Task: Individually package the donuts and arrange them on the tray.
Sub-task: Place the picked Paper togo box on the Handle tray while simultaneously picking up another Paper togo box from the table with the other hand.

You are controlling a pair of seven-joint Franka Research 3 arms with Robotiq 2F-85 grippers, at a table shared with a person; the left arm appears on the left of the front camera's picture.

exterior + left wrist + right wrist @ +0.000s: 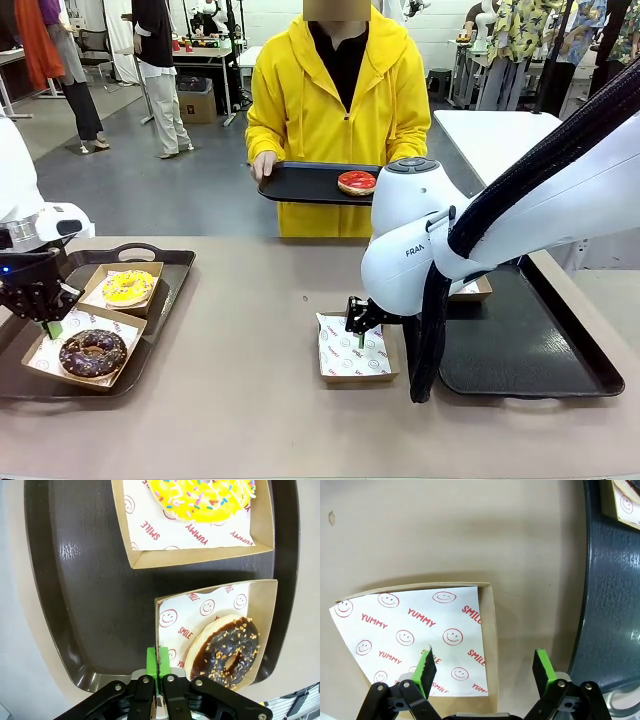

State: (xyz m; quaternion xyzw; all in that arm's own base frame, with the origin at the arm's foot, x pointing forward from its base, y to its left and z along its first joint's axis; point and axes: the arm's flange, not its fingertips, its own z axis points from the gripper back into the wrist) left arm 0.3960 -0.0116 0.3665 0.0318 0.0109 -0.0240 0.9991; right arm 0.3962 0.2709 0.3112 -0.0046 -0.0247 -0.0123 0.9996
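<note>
**Two donuts boxed on the left tray, a third waiting on the person's tray**

The left gripper [47,325] is sitting low over the left tray [170,262], at the near-left wall of the box [265,625] holding the chocolate donut [93,352]. In the left wrist view its jaws are standing nearly together with that cardboard wall between the green pads [151,662] — whether they are clamping it or just straddling it I cannot tell. The chocolate donut is lying just beside the jaws, inside the box. The yellow donut [128,287] is lying in a second box [100,282] farther back on the same tray, with a strip of bare tray between the two boxes.

The right gripper [360,325] is hanging over an empty paper-lined box [385,368] on the desk [250,400], jaws standing wide apart — one pad [426,666] over the paper, the other past the box's edge. The right tray [520,350] is lying just beside this box, its rim close to the outer jaw. Open desk is lying between the two trays.

The red donut [357,182] is resting on a black tray [300,183] the person [330,90] is holding beyond the far edge, well apart from both jaws.
</note>
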